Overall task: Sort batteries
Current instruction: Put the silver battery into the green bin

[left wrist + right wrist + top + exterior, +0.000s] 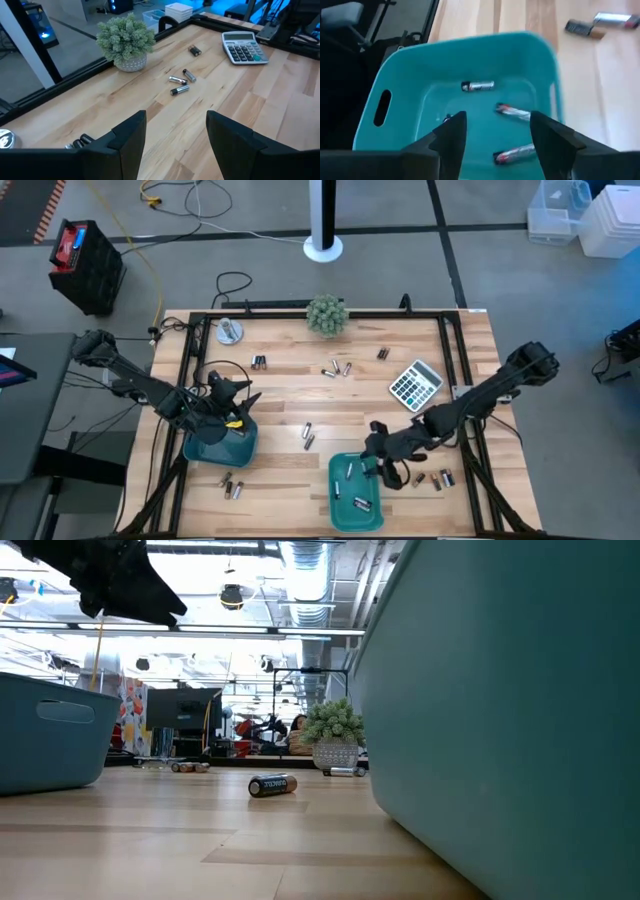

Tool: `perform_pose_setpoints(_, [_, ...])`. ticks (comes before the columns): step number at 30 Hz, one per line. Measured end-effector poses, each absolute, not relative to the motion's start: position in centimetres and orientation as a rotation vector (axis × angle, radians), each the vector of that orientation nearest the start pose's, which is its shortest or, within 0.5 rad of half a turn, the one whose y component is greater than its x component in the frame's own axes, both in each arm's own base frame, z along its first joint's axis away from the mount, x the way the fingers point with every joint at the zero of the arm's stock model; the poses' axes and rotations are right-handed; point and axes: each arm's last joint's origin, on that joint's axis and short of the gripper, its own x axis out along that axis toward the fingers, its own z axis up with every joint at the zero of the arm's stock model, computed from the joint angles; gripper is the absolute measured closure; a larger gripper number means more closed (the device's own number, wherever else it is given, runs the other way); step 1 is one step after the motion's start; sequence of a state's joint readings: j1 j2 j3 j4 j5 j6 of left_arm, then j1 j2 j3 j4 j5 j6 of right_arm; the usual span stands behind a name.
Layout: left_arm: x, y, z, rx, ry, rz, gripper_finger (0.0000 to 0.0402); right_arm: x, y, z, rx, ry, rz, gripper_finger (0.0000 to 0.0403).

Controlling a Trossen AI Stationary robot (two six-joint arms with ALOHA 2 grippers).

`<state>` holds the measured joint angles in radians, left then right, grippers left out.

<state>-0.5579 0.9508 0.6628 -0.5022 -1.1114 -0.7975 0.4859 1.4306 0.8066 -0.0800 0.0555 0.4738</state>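
The battery (272, 785) lies flat, long axis sideways across the low view.

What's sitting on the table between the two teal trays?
In the high view, two small batteries lie on bare wood between the left teal tray and the right teal tray; nothing else.

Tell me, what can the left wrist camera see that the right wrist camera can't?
Only the left wrist view shows the little potted plant, the grey calculator and a cluster of three batteries on the bare wood. Only the right wrist view shows the teal tray with silvery batteries inside, under the open right gripper. Both show the wooden table and loose batteries lying on it.
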Motion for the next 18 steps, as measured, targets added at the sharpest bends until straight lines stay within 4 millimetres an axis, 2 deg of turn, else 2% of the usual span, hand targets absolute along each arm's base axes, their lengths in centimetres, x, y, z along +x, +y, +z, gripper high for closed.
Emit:
perform_pose_setpoints(4, [16.3, -7.1, 24.9, -0.172, 0.285, 0.682, 0.0201, 25.4, 11.3, 22.9, 0.194, 0.662, 0.133, 0.0174])
perform_pose_setpoints(9, [16.3, -7.1, 24.9, -0.182, 0.281, 0.682, 0.0201, 24.1, 7.0, 25.4, 0.123, 0.578, -0.163, 0.0179])
perform_pose_setpoints(13, [16.3, -7.1, 24.9, -0.182, 0.281, 0.682, 0.0201, 22.8, 2.7, 26.2, 0.169, 0.584, -0.432, 0.0179])
perform_pose_setpoints(18, [16.3, -7.1, 24.9, -0.181, 0.281, 0.682, 0.0201, 21.8, -2.6, 26.0, 0.296, 0.612, -0.695, 0.0179])
